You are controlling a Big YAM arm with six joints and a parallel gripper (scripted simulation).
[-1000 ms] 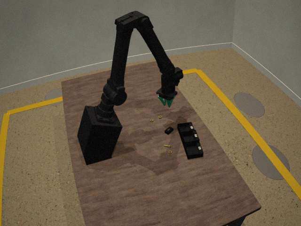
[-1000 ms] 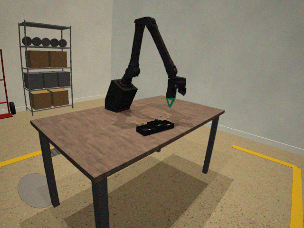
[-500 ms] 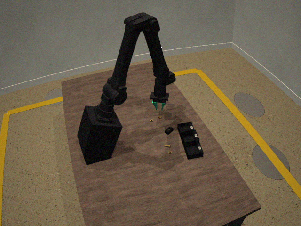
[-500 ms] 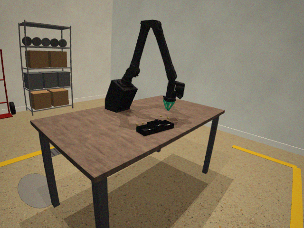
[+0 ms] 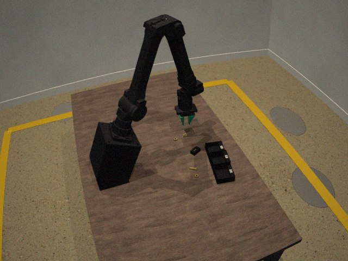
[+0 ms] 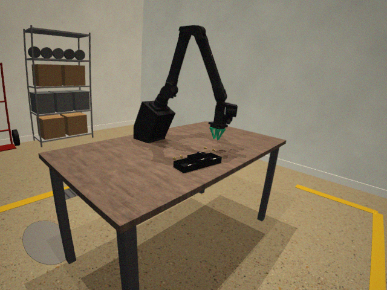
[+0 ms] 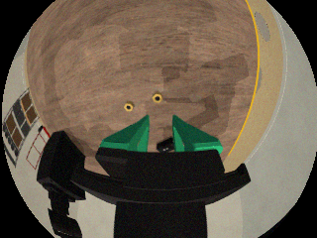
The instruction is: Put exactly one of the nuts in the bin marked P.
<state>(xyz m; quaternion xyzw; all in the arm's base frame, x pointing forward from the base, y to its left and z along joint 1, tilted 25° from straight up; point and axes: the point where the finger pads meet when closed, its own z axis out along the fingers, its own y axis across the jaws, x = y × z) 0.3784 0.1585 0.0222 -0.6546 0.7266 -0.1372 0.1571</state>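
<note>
The wooden table (image 5: 174, 224) carries everything, with the black arm base (image 5: 112, 160) standing toward its far-left part. From it the arm (image 5: 157, 56) rises, folds at its peak and comes down to the gripper (image 5: 186, 120), whose green fingers point at the tabletop, spread partway with nothing between them, hanging above the wood and touching nothing. A row of three black bins (image 5: 219, 162) stands to the right, its long axis running from the far side toward the near edge; their labels are too small to read. A small black block (image 5: 194, 150) lies just beside the row. A brass bolt (image 5: 192, 168) lies flat, its length pointing roughly left-right. Two nuts (image 5: 175, 138) and (image 5: 185, 135) lie flat, holes upward, just below the fingertips; a third nut (image 5: 196, 175) lies near the bolt.
</note>
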